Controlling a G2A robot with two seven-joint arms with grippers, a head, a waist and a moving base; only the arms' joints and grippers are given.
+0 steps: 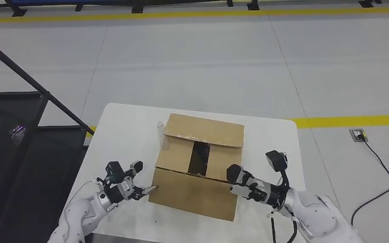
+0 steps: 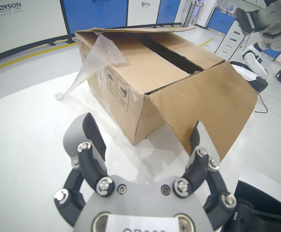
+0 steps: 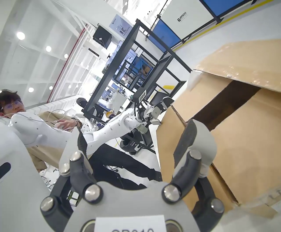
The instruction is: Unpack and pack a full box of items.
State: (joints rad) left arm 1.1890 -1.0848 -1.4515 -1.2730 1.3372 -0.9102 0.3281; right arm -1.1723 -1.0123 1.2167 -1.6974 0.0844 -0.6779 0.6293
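White table [image 1: 130, 130] sits on a pale grey floor [image 1: 200, 61], with a yellow line [image 1: 340, 121] running off one side. A black metal rack [image 1: 45, 91] stands beside the table. There's a floor socket [image 1: 357, 134] with a black cable [image 1: 377, 159] trailing away. Blue panels [image 2: 94, 15], a white pegboard [image 2: 28, 24] and white drawer cabinets [image 2: 235, 37] line the room.

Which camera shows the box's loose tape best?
Left wrist view: the tape hangs whole off the box corner. Top view shows a faint sliver; right wrist view, a pale scrap.
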